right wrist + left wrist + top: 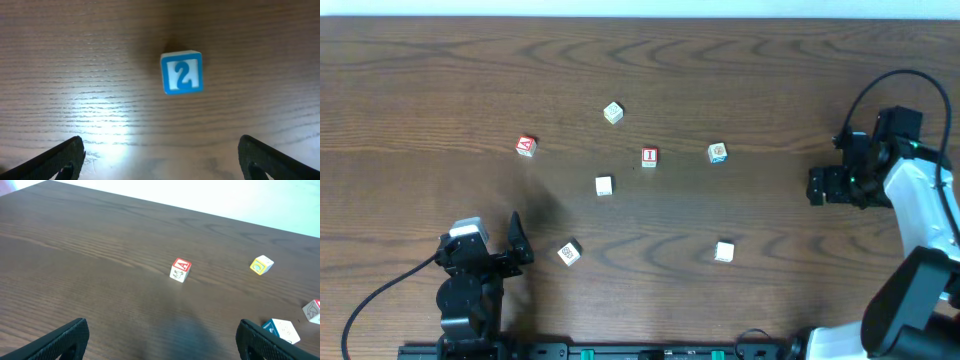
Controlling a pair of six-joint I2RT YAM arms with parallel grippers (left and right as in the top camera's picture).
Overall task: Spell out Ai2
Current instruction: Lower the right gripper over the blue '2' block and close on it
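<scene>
Both claws are spread wide, nothing pinched. The 2 point(182, 72) lies ahead of my right claw point(160, 142), a touch right of its centre line. If I drop in like this, one finger could hit first and spin it. The A point(180, 270) sits well ahead of my left claw point(162, 327), the I point(649, 156) farther off to its right. Readable: blue 2 on white, A on red, red I. No brands.

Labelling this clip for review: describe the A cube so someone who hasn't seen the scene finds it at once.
On the dark wooden table, small cubes lie scattered mid-table. The A cube is the one farthest left in the overhead view, standing alone. It alone has a red top with a white A.
</scene>
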